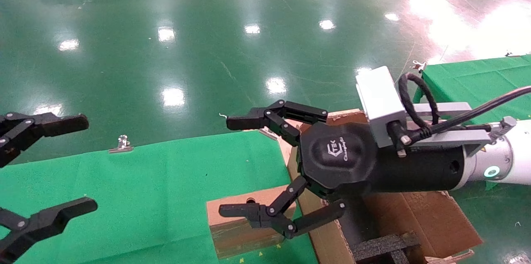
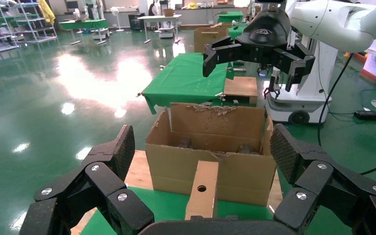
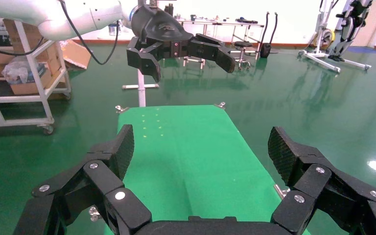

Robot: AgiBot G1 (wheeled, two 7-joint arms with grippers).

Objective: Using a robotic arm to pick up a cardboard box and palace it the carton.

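Cardboard box (image 1: 244, 224) comes first, close in at the near edge of the green table (image 1: 145, 189). It is small and brown, shut, and stands on its side with a round hole in its top face. Its right end sits just beside the carton (image 1: 427, 218), which is big, with torn flaps and black foam blocks (image 1: 386, 247) inside.

Above them hangs the right gripper (image 1: 238, 166) of the robotic arm (image 1: 510, 156). Its fingers are spread wide and it holds nothing. One finger is over the small box, but the gripper does not seem to touch it.

Off on the left, the left gripper (image 1: 66, 164) waits, spread wide and bare too.

The pick-up step looks just begun. Next, the left gripper should move to the small box and squeeze its two long sides.

Far behind is the shiny green floor (image 1: 207, 27).
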